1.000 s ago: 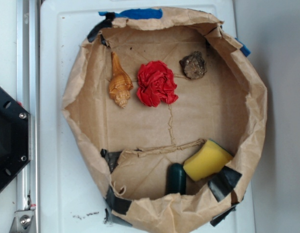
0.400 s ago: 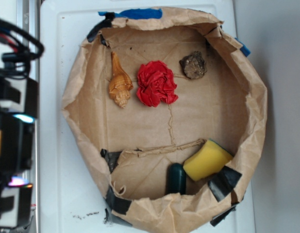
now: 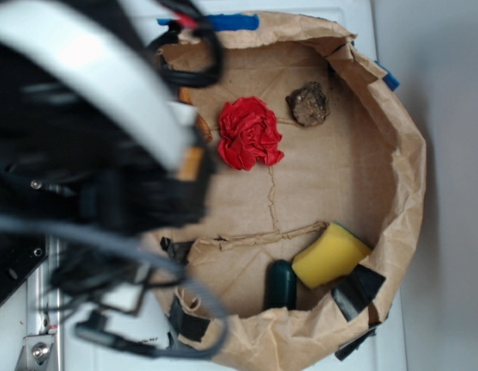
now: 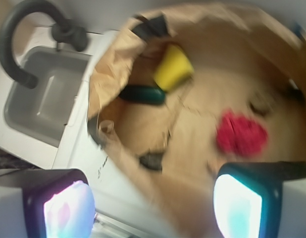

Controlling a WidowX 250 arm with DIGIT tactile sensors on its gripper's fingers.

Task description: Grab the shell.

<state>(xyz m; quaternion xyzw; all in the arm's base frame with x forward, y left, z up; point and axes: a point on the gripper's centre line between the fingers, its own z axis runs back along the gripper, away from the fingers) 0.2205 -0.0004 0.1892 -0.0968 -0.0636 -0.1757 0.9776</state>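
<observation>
The robot arm [image 3: 92,124] has swept in from the left and now fills the left half of the exterior view as a blurred mass of black housing, white cover and cables. A second ago only a slice of its black gripper showed at the frame's left edge. It now covers the left wall of the brown paper basin [image 3: 409,178] and hides nearly all of the shell [image 3: 202,127]. Only a thin orange sliver of the shell shows at the arm's edge, just left of the red paper flower [image 3: 249,133], at the spot where it lay in full view before.

The flower, the dark brown rock [image 3: 308,103], the yellow sponge [image 3: 329,253] and the dark green object [image 3: 282,284] beside it lie where they were.

In the wrist view, smeared by motion, the gripper [image 4: 153,206] has its two fingers standing well apart at the bottom corners, with nothing between them. Beyond them lie the paper basin [image 4: 113,74], the sponge [image 4: 173,68], the green object [image 4: 141,94] and the flower [image 4: 241,133]. A grey sink [image 4: 49,94] with a dark curved faucet [image 4: 24,34] sits at the left. The shell cannot be made out there.
</observation>
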